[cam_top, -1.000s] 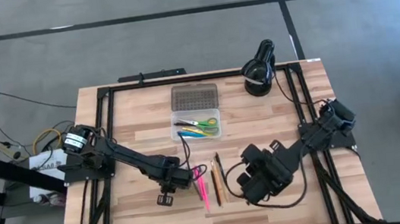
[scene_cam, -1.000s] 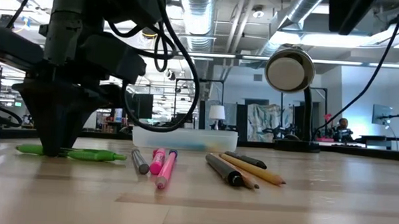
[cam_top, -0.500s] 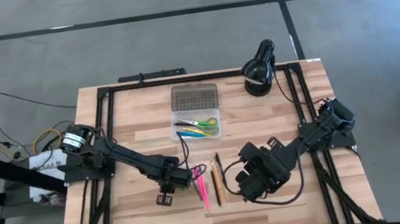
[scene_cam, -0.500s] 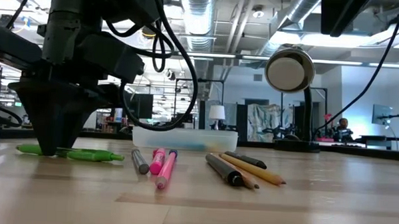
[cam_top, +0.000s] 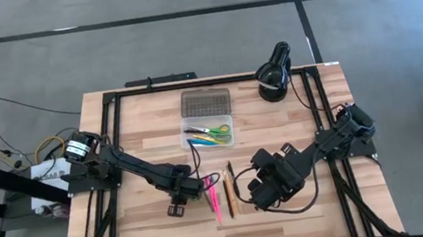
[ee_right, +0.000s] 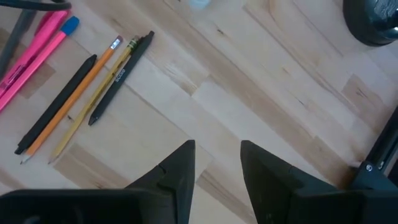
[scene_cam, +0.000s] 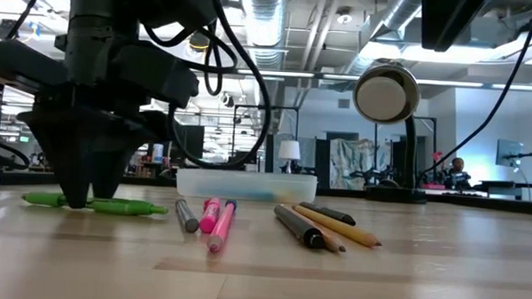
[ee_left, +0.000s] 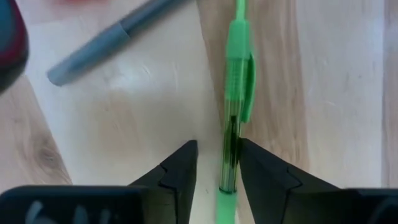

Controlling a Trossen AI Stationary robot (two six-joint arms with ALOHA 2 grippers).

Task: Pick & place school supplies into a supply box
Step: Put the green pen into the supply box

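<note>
My left gripper (cam_top: 176,204) is down at the table, left of the loose pens, open. Its fingers stand on either side of a green pen (ee_left: 235,81) that lies flat on the wood (scene_cam: 113,204). My right gripper (cam_top: 259,193) hovers open (ee_right: 217,144) just right of the pencils. A grey marker, pink markers (cam_top: 215,197), an orange pencil and black pens (ee_right: 93,81) lie side by side on the table. The clear supply box (cam_top: 208,132) holds green-handled scissors and some pens. Its grey dotted lid (cam_top: 205,101) lies open on the far side. My left gripper comes from above with its fingers across the green pen's clear barrel (ee_left: 229,163), near one end. The pen lies flat on the table, close against one finger (ee_left: 255,165). I cannot tell whether that finger touches it.
A black round desk lamp (cam_top: 273,74) stands at the table's far right corner, with its cable running along the right side. Black frame rails border the table's left and right edges (cam_top: 110,147). Bare wood lies at the near edge (scene_cam: 332,276).
My right gripper has moved a little toward the table's left and far side, closer to the pencils, still open. The pens and the box have stayed where they were.
</note>
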